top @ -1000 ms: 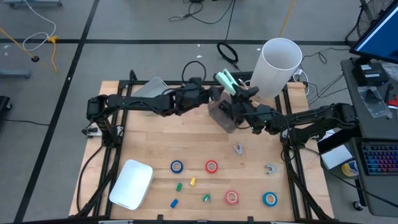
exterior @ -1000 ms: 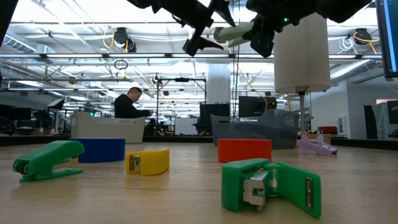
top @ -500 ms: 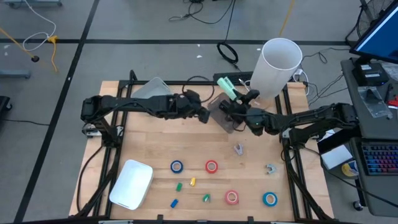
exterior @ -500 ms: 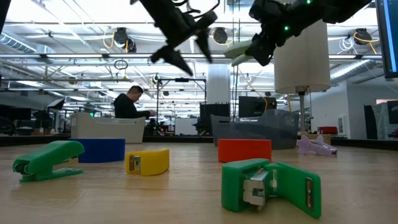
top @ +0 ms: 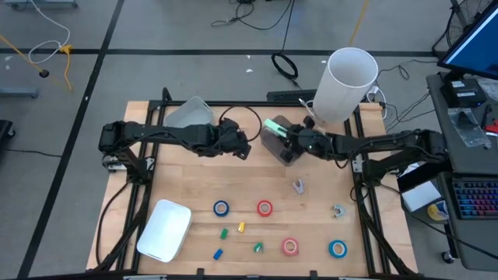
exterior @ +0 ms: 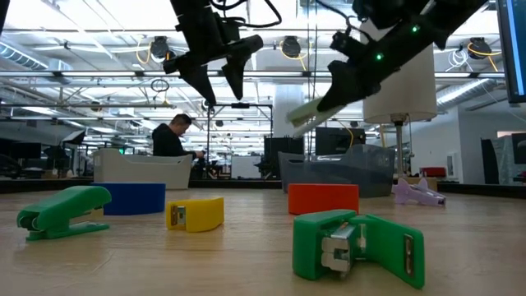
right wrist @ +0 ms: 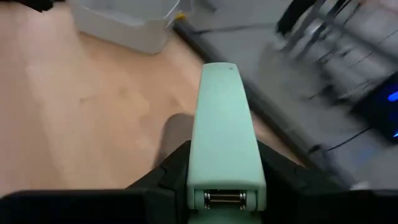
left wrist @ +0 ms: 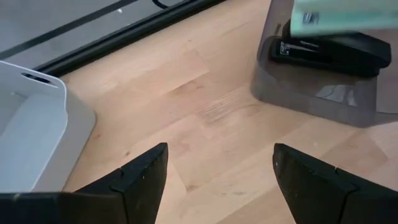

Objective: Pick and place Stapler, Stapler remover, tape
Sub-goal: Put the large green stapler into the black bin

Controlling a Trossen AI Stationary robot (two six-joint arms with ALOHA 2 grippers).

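Blue and red ring-shaped tape rolls (top: 222,208) lie on your wooden table (top: 187,183) nearest the front edge, loose among small coloured bits. Beyond them, you see a smoky translucent bin (top: 277,145) holding a black stapler (left wrist: 329,48). Above that bin, your right gripper (top: 294,138) clamps a mint-green stapler (top: 275,127). Your left gripper (top: 243,149) hangs beside it, fingers spread and empty. Farthest back sits a grey open tub (top: 189,113).
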